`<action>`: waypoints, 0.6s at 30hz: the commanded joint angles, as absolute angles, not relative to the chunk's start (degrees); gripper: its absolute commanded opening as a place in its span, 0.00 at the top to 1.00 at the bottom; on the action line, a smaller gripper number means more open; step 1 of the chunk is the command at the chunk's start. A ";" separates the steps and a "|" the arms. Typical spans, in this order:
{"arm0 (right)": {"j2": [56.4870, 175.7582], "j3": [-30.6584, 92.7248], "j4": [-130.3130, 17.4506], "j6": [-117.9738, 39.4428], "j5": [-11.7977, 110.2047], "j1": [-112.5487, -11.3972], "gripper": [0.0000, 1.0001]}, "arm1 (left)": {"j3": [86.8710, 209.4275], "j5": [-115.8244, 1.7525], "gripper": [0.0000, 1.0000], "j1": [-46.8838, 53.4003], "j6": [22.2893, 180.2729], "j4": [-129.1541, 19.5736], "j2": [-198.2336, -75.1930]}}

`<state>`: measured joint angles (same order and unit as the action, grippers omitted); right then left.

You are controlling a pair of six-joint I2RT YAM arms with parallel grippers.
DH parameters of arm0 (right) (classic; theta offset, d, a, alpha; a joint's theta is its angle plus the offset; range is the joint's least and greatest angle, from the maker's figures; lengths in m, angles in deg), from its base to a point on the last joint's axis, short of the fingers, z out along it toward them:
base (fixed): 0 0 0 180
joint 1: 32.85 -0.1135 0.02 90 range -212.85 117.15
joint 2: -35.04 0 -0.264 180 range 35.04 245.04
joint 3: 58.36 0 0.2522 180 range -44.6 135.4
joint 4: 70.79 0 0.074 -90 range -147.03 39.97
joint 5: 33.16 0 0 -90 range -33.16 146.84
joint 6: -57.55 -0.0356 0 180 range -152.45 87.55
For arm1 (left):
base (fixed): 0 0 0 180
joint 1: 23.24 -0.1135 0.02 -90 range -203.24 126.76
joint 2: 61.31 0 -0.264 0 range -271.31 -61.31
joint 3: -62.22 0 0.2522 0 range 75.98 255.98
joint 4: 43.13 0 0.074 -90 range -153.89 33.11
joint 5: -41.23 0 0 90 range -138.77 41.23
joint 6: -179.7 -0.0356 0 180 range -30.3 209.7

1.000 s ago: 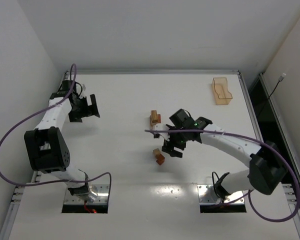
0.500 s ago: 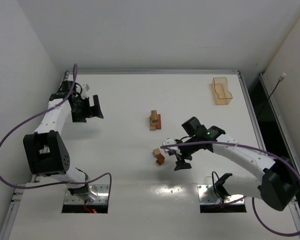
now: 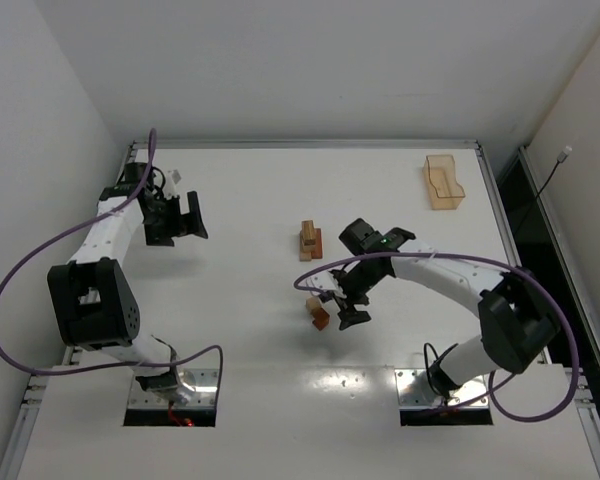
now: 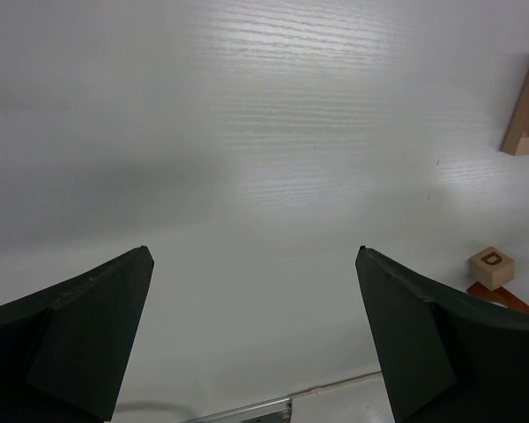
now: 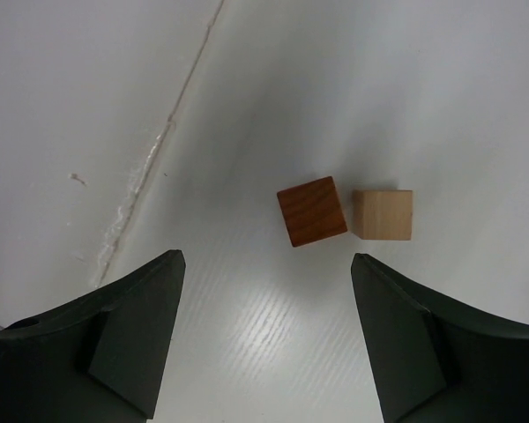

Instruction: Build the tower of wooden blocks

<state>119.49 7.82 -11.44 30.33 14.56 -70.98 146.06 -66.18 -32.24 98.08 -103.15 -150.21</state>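
Note:
The tower point(image 3: 309, 240) is a short stack of tan and reddish wood blocks near the table's middle; its edge shows as tan bars point(image 4: 527, 106) in the left wrist view. Two loose cubes lie touching below it: a reddish-brown cube point(image 5: 312, 210) point(image 3: 321, 319) and a tan cube point(image 5: 383, 214) point(image 3: 313, 303), which bears a letter D point(image 4: 492, 263). My right gripper point(image 5: 267, 257) point(image 3: 343, 306) hovers open just right of the cubes, holding nothing. My left gripper point(image 4: 254, 251) point(image 3: 192, 217) stands wide open and empty at the far left.
A translucent orange tray point(image 3: 443, 181) sits at the back right corner. A raised rim point(image 3: 310, 144) borders the white table. The right arm's purple cable point(image 3: 315, 277) loops close over the loose cubes.
The right gripper swung out toward the lower right, then came back left beside the two loose cubes. Its jaws stayed open. The left arm barely shifted.

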 commanded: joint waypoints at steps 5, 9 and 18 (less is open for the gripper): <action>126.35 15.16 -6.76 36.89 14.04 -71.17 0.27 | 147.44 -67.40 0.01 -32.21 97.44 -103.04 -149.46; 125.84 16.92 -5.08 36.29 12.12 -68.45 0.28 | 146.83 -69.00 0.01 -26.79 95.51 -104.26 -145.60; 105.54 8.83 -29.61 -13.59 45.16 -62.48 0.41 | 146.11 -60.46 0.01 -0.41 94.97 -104.27 -137.51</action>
